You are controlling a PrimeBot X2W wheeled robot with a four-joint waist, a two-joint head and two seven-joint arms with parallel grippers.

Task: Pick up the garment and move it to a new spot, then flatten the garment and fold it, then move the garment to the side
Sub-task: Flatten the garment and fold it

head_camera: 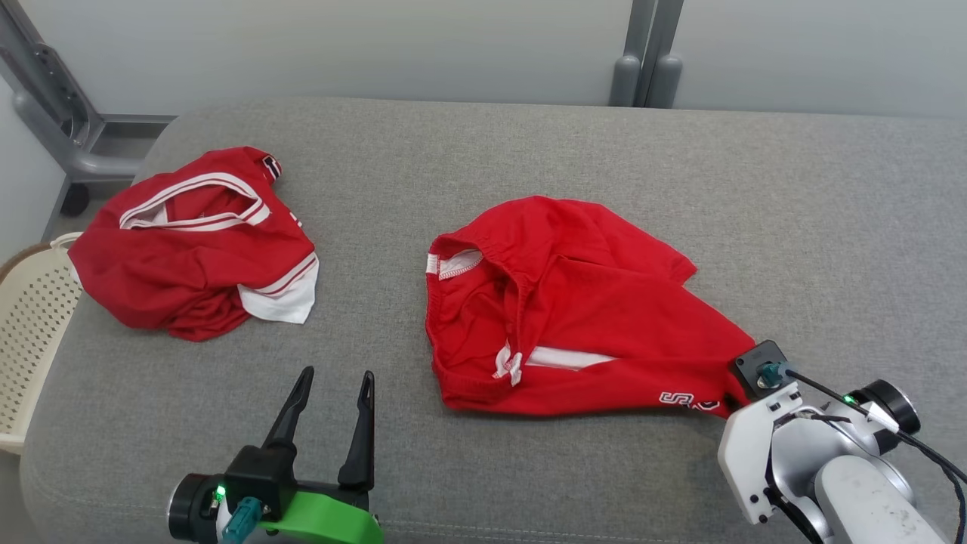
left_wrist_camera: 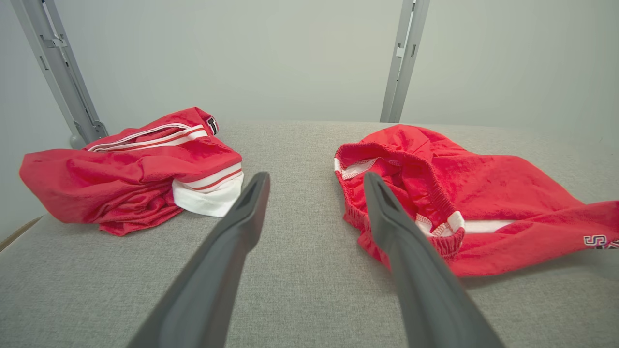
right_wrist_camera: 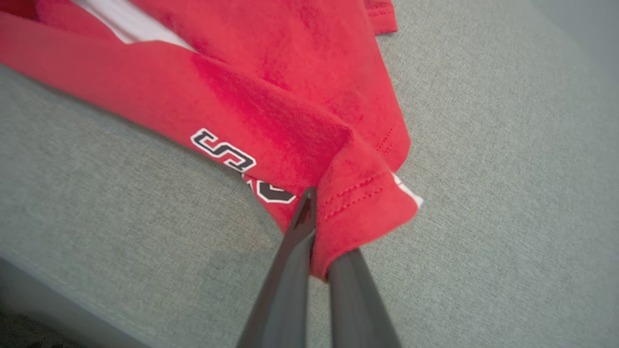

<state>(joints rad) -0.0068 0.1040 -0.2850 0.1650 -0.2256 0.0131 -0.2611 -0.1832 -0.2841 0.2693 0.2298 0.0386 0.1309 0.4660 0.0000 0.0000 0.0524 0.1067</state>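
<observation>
Mid-table, slightly right: red garment (head_camera: 574, 302), shorts by the look of them, lying crumpled on the grey table (head_camera: 529, 151). Waistband opening faces left, lettered leg hem faces the near right.

Right hand (right_wrist_camera: 316, 232) is clamped shut on that hem corner, just beside the lettering. Cloth is pinched between the fingers and the corner is raised a little off the table.

Left hand (head_camera: 337, 374) is spread wide and holds nothing, low over the near edge, between the garment and a second red garment (head_camera: 196, 242) far left. Basket (head_camera: 30, 317) beyond the left edge.

Step, as I read it: the flattening. Grip made, hem being pulled straight.

Next move likely needs the right hand to let go, then the shorts spread flat where they lie. A one-corner hold will let the rest trail and bunch. The left hand could take the waistband.
</observation>
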